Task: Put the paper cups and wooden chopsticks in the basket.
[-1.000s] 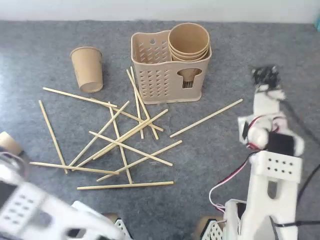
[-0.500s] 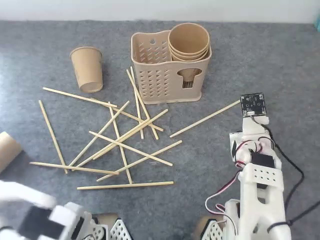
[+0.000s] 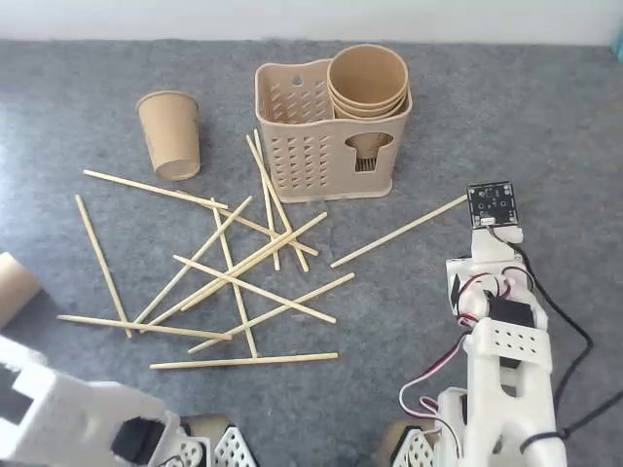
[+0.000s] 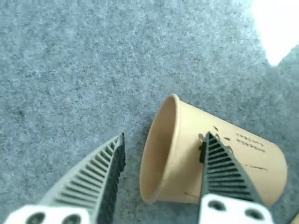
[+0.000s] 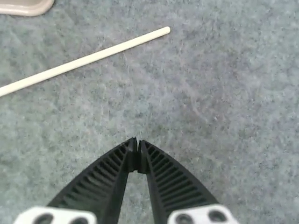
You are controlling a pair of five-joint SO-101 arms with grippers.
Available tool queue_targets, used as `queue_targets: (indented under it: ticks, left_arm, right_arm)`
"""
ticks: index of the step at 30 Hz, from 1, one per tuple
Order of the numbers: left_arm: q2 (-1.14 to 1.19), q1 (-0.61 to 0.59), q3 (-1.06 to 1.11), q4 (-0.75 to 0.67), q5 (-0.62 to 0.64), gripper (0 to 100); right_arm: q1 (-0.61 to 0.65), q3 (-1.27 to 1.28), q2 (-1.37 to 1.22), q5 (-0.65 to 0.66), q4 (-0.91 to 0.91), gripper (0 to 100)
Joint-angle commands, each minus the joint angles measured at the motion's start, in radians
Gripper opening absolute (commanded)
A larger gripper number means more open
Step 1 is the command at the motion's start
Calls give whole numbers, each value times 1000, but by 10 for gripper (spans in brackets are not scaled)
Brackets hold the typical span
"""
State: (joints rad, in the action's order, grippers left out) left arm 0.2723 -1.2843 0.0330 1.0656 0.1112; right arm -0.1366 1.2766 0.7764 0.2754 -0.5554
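A paper cup point(image 4: 245, 156) lies on its side on the grey carpet, also seen at the table's left edge as the cup point(image 3: 12, 285). My left gripper point(image 4: 164, 136) is open above its rim, one finger over the cup's wall and the other beside its mouth. Another cup point(image 3: 170, 133) stands upside down left of the beige basket point(image 3: 311, 146), which holds stacked cups point(image 3: 368, 78). Several wooden chopsticks point(image 3: 234, 277) lie crossed in front of the basket. My right gripper point(image 5: 135, 142) is shut and empty over bare carpet, near one lone chopstick point(image 5: 84, 58).
The left arm's white body point(image 3: 68, 418) sits at the lower left corner and the right arm point(image 3: 496, 326) at the lower right. A corner of the basket point(image 5: 23, 4) shows in the right wrist view. Open carpet lies right of the basket.
The right arm swung and settled with its wrist camera pointing down, then stayed still. The left arm shifted in the lower left corner, uncovering the lying cup at the left edge.
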Motion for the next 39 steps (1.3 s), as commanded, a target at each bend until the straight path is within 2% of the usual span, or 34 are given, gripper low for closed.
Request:
queue_targets:
  ticks: [1, 10, 16, 18, 30, 35, 39]
  left_arm:
    - [18, 80, -39, -8, 46, 245]
    - [17, 183, -38, 5, 192, 231]
    - [17, 245, -108, 92, 203, 2]
    - [17, 259, -151, 137, 203, 14]
    - [17, 393, -588, 516, 203, 11]
    - [17, 520, -839, 675, 207, 11]
    - [11, 677, -1047, 689, 201, 11]
  right_arm:
    - [-12, -6, 39, 31, -12, 8]
    - [-12, -6, 39, 34, -18, 8]
    - [-12, -6, 39, 34, -16, 8]
    - [-12, -6, 39, 34, -16, 8]
    - [-12, -6, 39, 34, -15, 8]
    - [-13, -6, 39, 34, -15, 8]
    - [-15, -6, 39, 34, -13, 8]
